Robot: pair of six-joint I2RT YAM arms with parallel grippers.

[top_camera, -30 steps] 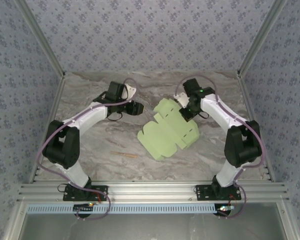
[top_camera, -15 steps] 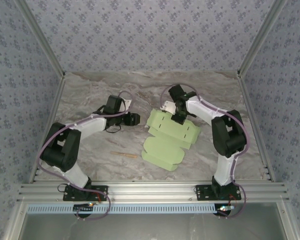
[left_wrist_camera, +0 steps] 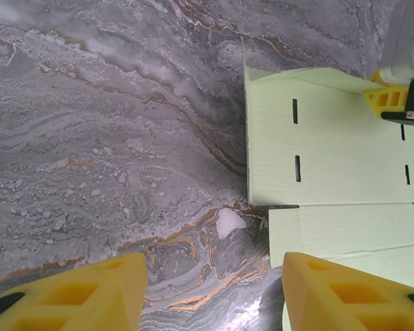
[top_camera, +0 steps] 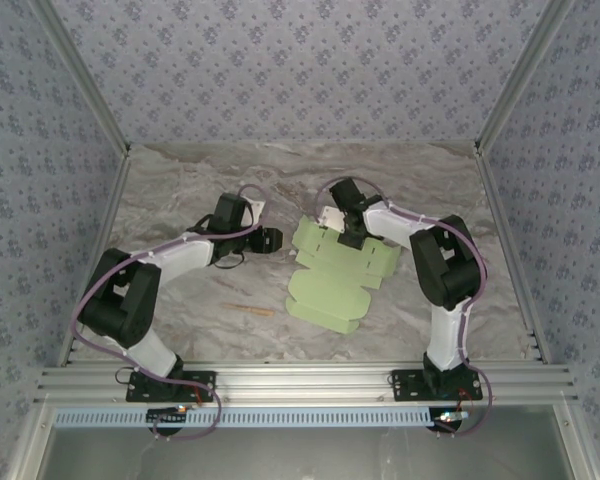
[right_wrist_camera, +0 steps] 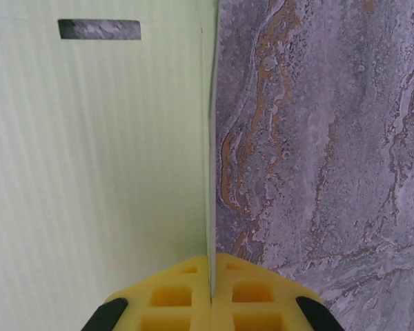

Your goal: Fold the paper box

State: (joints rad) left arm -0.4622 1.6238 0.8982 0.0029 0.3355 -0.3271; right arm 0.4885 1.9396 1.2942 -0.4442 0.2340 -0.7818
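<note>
Right gripper pinched tight on the paper box at its far edge, I see left gripper spread wide, empty, just left of it.

Room left of the pale-green flat card paper box
Bare grey marbled tabletop separates its edge from the left gripper; a thin tan stick lies nearer the bases
</note>
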